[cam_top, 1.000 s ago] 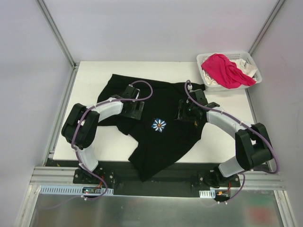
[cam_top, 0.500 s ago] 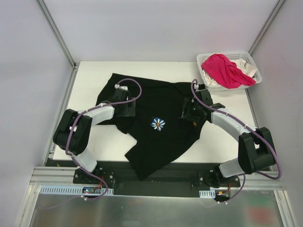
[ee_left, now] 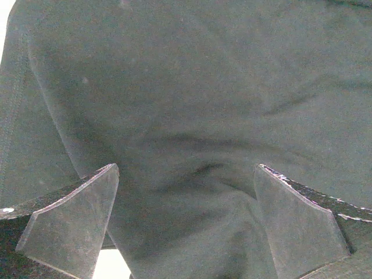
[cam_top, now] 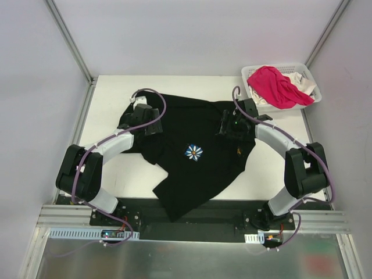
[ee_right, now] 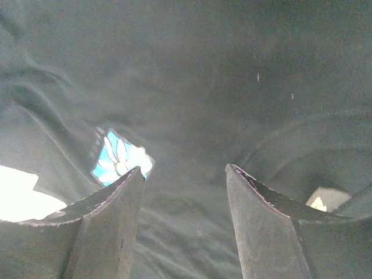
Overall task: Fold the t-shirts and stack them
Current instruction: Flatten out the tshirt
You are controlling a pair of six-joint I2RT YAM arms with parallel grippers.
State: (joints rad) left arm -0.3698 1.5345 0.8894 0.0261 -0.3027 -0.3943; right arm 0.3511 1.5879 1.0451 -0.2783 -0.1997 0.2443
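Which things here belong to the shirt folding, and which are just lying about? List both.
For the job: black daisy-print t-shirt, pink t-shirt, white t-shirt.
Just there: white lattice basket, table.

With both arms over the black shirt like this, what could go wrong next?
The black shirt lies askew, its lower end past the near edge of the table; a tug could drag more off. It is creased near the daisy, so a fold might come out crooked. Both pairs of jaws stand open over flat cloth; closing may catch only one layer.
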